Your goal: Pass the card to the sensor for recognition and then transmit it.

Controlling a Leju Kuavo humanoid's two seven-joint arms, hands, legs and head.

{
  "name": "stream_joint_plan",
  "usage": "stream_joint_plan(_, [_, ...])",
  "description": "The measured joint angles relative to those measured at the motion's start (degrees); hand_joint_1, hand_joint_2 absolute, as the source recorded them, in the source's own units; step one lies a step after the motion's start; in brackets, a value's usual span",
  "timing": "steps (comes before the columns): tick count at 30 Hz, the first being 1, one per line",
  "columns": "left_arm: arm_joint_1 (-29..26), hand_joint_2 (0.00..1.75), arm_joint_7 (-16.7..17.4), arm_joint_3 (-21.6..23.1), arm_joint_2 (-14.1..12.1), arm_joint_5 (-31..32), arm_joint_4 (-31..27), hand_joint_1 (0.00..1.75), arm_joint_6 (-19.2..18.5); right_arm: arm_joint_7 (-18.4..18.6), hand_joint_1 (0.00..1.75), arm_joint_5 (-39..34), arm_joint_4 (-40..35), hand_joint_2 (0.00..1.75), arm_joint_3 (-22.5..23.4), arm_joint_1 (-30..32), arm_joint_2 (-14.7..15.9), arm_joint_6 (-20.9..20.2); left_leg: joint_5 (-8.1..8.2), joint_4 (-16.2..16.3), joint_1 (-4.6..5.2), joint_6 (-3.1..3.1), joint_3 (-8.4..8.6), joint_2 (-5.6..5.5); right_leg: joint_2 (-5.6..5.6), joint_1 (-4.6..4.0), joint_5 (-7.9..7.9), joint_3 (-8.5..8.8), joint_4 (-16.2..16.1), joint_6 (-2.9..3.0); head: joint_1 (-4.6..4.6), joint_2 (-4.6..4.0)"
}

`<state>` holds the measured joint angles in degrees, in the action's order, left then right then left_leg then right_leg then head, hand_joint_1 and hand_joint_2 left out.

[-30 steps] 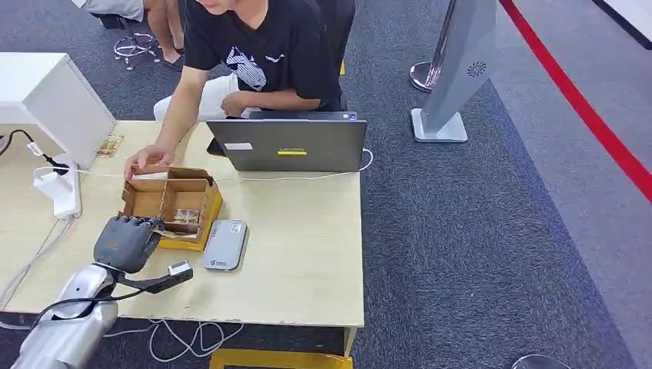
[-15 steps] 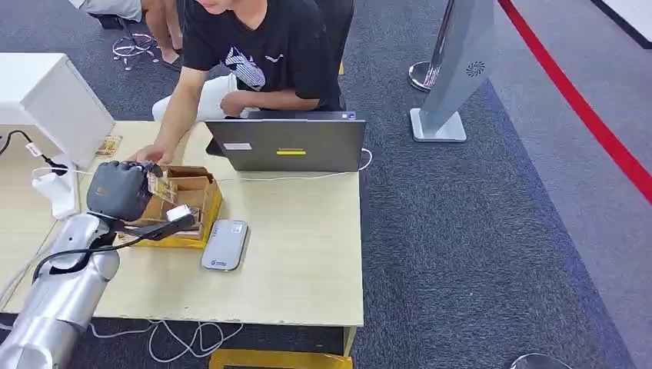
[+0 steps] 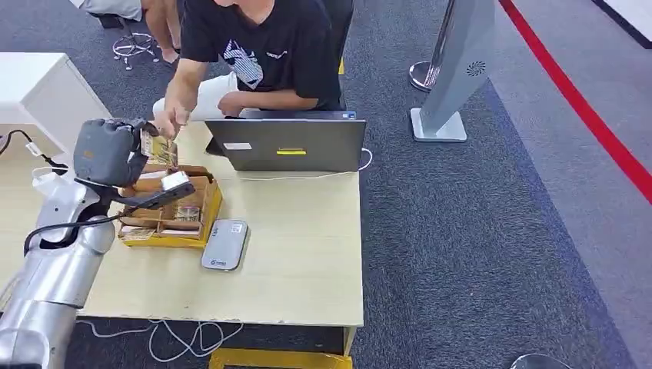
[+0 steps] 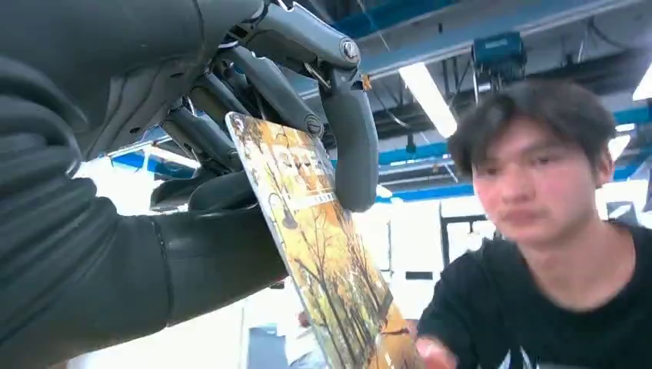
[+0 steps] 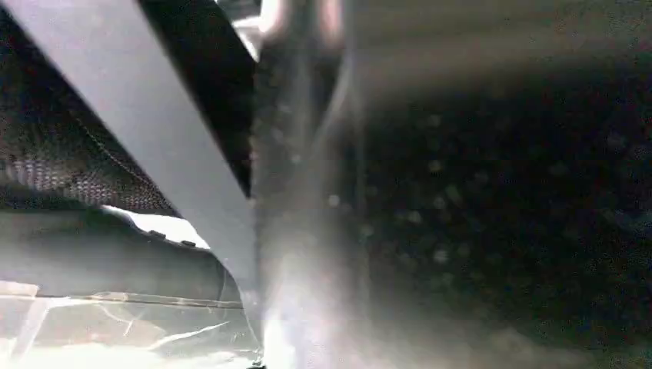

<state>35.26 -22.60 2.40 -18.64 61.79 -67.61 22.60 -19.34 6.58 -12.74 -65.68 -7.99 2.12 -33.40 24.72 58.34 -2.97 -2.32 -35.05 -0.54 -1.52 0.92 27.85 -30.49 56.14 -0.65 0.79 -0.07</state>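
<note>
Head view shows the left robot hand (image 3: 108,151) raised above the far left part of the pale wooden surface (image 3: 292,254), gripping a thin rectangular card printed with yellow-orange autumn trees (image 3: 159,148). A seated person's hand (image 3: 171,121) in a black T-shirt reaches to the card's far edge and seems to touch it — the contact itself is too small to settle. Below the robot hand sits an open brown cardboard box with dividers (image 3: 175,209) on a yellow base, with more small cards lying in its compartments. Just right of the box lies a flat grey rounded card reader (image 3: 224,244), and farther back stands a grey laptop (image 3: 288,144) with its lid towards the camera.

Left wrist view gives the card (image 4: 323,254) close up: glossy, tilted, with pale lettering near one end that cannot be read, pinched between the thick grey thumb and dark fingers (image 4: 350,131) of the robot hand (image 4: 231,177); its lower corner is cut off by the frame.

Right wrist view is dark and blurred — I cannot tell the right robot hand's state.
</note>
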Motion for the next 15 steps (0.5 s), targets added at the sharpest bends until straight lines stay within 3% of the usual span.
stream_joint_plan(15, [1.18,1.75,0.06,0.0,0.66,0.41,-0.3,1.75,-0.63,0.33,0.0,0.02,0.07,1.75,0.0,-0.18,-0.22,-0.63,0.0,0.0,0.0,0.0,-0.01,0.0,0.0,0.0,0.01,-0.03,0.0,0.0,0.0,0.0])
